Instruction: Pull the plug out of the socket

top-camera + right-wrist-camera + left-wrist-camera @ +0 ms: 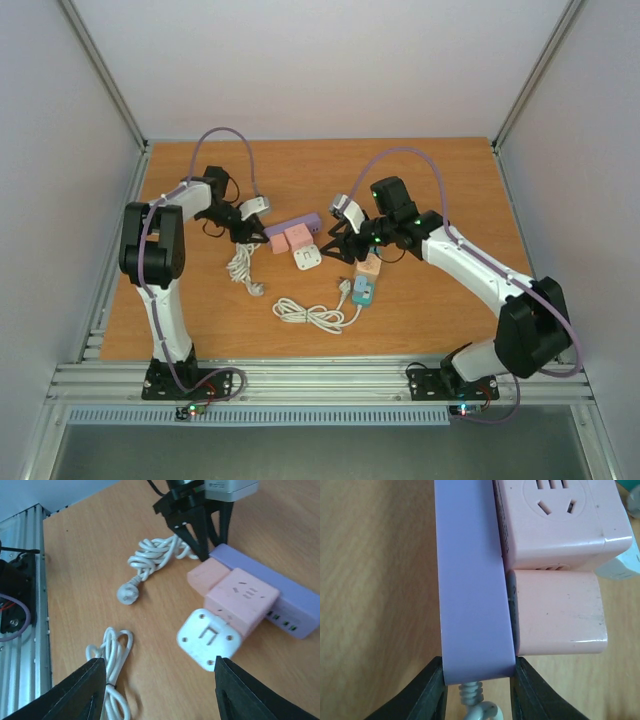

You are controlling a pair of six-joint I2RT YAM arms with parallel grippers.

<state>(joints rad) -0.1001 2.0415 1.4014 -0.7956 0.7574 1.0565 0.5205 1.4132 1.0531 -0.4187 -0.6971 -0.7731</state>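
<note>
While the left hand [479, 679] is pinching the cable end of the purple power strip [472, 580] between its two black fingers, the right hand [159, 662] hangs over the white plug [209, 640] with its fingers spread wide. Seen from above, that plug sits touching the pink socket cube [242, 597] at about its 5 o'clock, the cube itself seated against the strip near the middle of the tabletop [90, 545]. A coiled white cable [112, 655] lies at the plug's 6 o'clock, apart from it.
</note>
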